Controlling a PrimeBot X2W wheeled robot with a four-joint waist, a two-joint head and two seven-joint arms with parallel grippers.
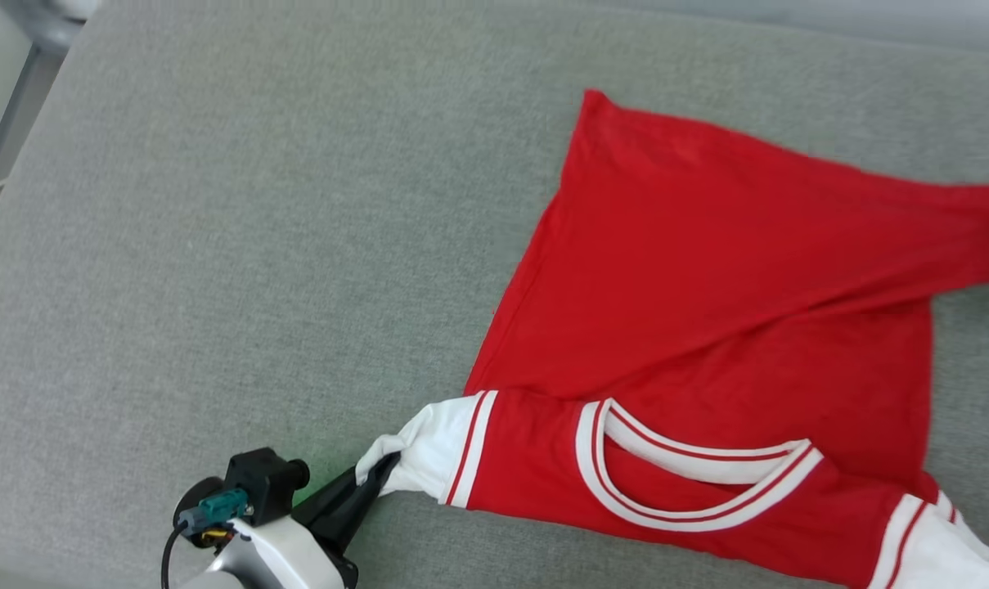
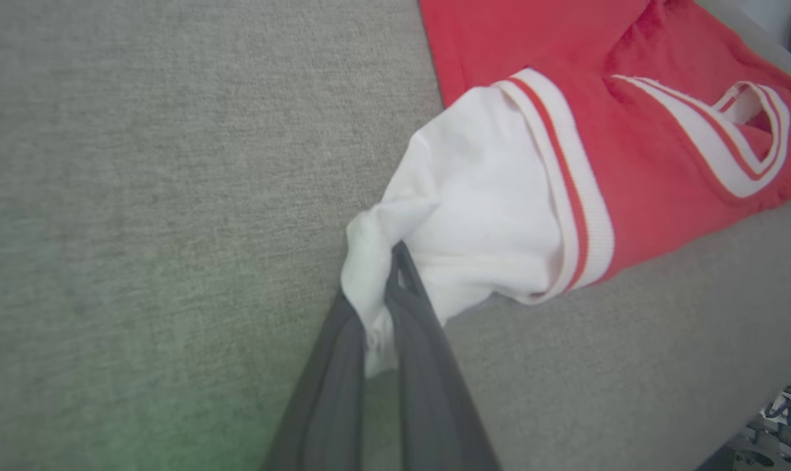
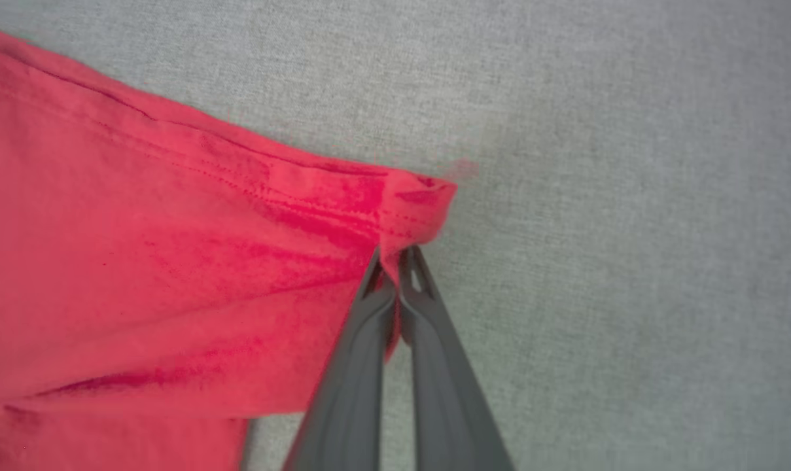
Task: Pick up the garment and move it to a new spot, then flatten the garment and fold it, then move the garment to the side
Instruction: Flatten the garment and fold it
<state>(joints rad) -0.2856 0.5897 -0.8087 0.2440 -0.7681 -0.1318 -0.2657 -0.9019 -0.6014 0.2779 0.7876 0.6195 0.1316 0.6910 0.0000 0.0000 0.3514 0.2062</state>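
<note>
The garment (image 1: pixel 707 286) is a red jersey shirt with white sleeves and a striped neck trim, spread back side up on the grey surface at the right of the head view. My left gripper (image 1: pixel 377 474) is at the lower left, shut on the tip of the white sleeve (image 2: pixel 474 216); the left wrist view shows my left gripper (image 2: pixel 383 288) with white cloth bunched between the fingers. In the right wrist view my right gripper (image 3: pixel 395 258) is shut on a red hem corner of the garment (image 3: pixel 173 261). That corner is pulled out to the head view's right edge.
The garment lies on a wide grey fabric surface (image 1: pixel 257 245), with open cloth to the left and behind. A grey frame edge (image 1: pixel 3 139) runs along the far left. A patterned shoe (image 2: pixel 784 418) shows at the lower right of the left wrist view.
</note>
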